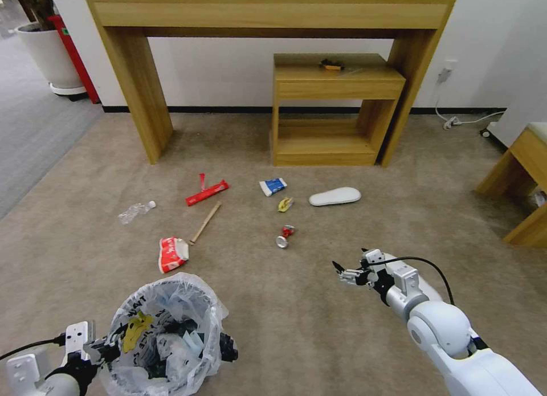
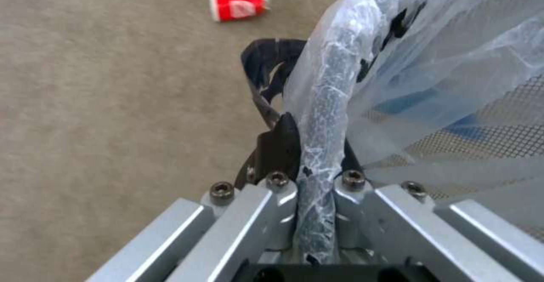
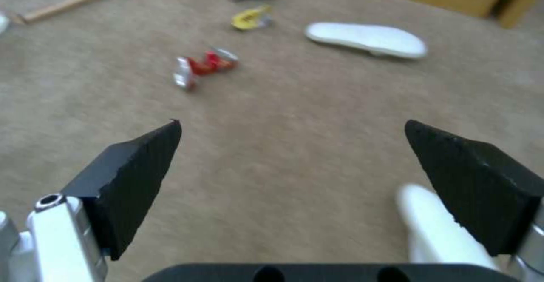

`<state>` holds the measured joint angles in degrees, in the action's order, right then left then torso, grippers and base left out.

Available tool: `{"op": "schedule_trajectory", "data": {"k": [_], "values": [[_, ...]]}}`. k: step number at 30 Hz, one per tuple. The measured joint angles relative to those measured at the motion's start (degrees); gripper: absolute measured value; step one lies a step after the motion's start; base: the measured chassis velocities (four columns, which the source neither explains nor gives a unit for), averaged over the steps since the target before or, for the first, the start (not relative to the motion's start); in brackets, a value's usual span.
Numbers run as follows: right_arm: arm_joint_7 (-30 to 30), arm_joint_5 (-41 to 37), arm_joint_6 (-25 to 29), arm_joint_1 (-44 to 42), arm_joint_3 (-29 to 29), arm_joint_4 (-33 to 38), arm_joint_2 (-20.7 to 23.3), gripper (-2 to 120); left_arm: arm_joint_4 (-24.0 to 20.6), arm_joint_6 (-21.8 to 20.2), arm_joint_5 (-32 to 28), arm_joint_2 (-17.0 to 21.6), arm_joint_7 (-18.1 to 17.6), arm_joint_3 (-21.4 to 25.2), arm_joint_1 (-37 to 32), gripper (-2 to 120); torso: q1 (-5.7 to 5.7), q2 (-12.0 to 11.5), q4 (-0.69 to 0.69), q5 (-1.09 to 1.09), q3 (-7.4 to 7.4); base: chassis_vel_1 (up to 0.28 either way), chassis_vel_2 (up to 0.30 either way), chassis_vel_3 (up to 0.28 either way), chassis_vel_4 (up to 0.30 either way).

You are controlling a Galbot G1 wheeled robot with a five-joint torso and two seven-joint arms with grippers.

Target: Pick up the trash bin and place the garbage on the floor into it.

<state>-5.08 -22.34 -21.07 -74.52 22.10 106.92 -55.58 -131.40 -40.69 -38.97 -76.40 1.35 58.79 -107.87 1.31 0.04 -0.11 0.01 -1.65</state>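
Note:
The trash bin, lined with a crinkled clear bag, hangs at the lower left of the head view, and my left gripper is shut on its rim. In the left wrist view the bagged rim runs between the closed fingers of the left gripper. My right gripper hovers open and empty above the beige floor. Garbage lies ahead: a crushed can, yellow wrapper, blue-white packet, white insole, red wrappers, wooden stick and clear bottle.
A tall wooden console and a low wooden shelf stand against the far wall. More wooden furniture is at the right, a white plant pot at the far left. A cable lies by the wall.

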Motion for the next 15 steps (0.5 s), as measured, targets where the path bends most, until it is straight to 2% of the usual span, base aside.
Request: {"op": "schedule_trajectory", "data": {"k": [7, 8, 10, 12, 15], "values": [[-0.36, 0.97, 0.32, -0.67, 0.99, -1.57, -0.32, 100, -0.3, 0.17, -0.06, -0.12, 0.11, -0.03, -0.59, 0, 0.0, 0.0, 0.0, -0.02, 0.0, -0.198, -0.218, 0.2, 0.209], [-0.54, 1.36, 0.52, -0.64, 1.06, -2.6, -0.46, 100, -0.34, 0.3, -0.06, -0.19, 0.2, -0.01, -0.82, 0, 0.0, 0.0, 0.02, 0.03, 0.0, -0.23, -0.209, 0.22, 0.219], [-0.7, 1.61, 0.84, -0.4, 1.1, -3.97, -0.57, 100, -0.36, 0.48, -0.05, -0.25, 0.3, 0.03, -1.02, 0, 0.0, 0.0, 0.0, -0.02, 0.0, -0.206, -0.233, 0.232, 0.219], [-0.8, 2.17, 1.39, 0.57, 1.12, -7.27, -0.83, 100, -0.41, 0.73, -0.04, -0.41, 0.55, 0.18, -1.37, 0, 0.0, 0.0, -0.01, 0.04, -0.01, -0.222, -0.229, 0.213, 0.22], [-0.84, 3.82, 2.66, 2.26, 0.64, -12.5, -1.25, 100, -0.45, 1.05, -0.05, -0.53, 0.81, 0.58, -1.78, 0, 0.0, 0.0, -0.01, -0.01, 0.0, -0.2, -0.214, 0.187, 0.201]]}}
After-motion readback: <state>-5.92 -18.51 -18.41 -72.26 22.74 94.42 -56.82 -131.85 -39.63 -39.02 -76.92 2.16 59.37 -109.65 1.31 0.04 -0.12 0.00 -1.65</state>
